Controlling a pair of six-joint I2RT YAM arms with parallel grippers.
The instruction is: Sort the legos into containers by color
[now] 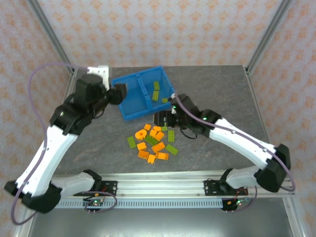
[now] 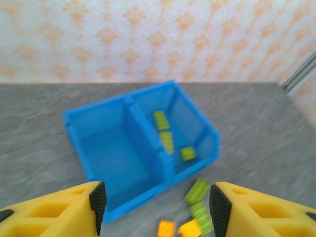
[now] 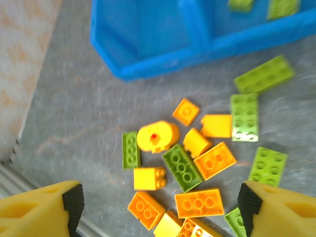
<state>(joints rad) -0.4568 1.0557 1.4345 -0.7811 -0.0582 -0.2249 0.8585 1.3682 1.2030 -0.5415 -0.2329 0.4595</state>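
Note:
The blue bin [image 1: 129,116] stands at the table's back middle, its two containers split by a dividing wall [image 2: 143,143]. The left container [image 2: 106,153] holds nothing I can see. The right one holds three lime green legos [image 1: 157,89] [image 2: 166,140]. A loose pile of orange and green legos [image 1: 153,141] lies just in front of the bin. My left gripper [image 1: 120,92] [image 2: 157,207] hovers open and empty at the bin's left end. Open as well, my right gripper [image 1: 163,119] [image 3: 160,205] hangs above the pile, over an orange brick [image 3: 199,202] and a green one [image 3: 181,168].
A round yellow piece [image 3: 158,136] lies among the bricks. A white bracket [image 1: 101,71] sits on my left arm's wrist. Metal frame posts [image 1: 52,37] rise at both back corners. An aluminium rail [image 1: 158,187] runs along the near edge.

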